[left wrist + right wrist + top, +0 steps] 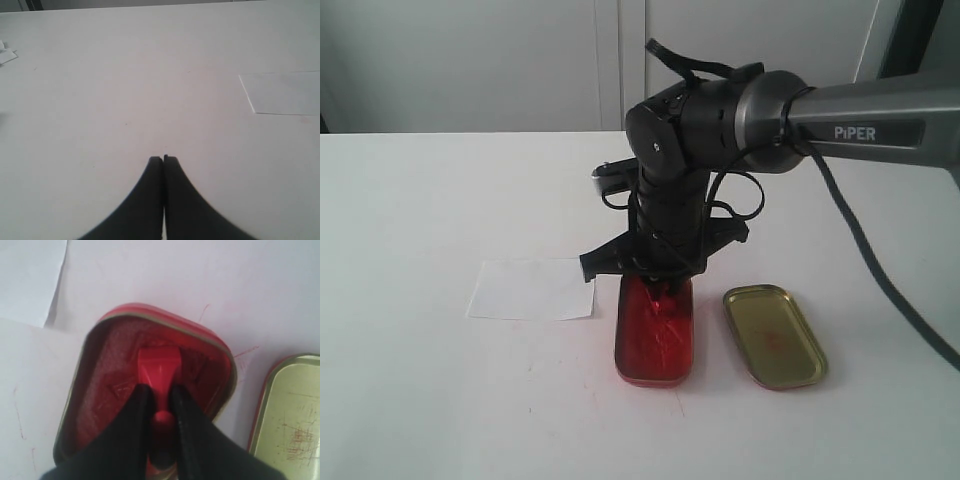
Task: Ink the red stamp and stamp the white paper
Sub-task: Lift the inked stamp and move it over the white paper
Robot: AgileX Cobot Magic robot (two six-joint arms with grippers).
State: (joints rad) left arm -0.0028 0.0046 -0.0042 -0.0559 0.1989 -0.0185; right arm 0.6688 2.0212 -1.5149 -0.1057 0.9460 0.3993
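Over the red-filled rounded rectangular ink tin [658,352], your right arm [840,125] bends straight down; your right gripper [159,390] is clamped on the tiny red plastic stamp [159,365], its base inside the tin; the thin white paper sheet [532,289] lies just beside it; your left gripper [163,159], fingers together, holds nothing.

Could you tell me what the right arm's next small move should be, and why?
Probably lift straight up: the right gripper holds the red stamp down in the ink tin, and the white paper beside it looks unmarked.
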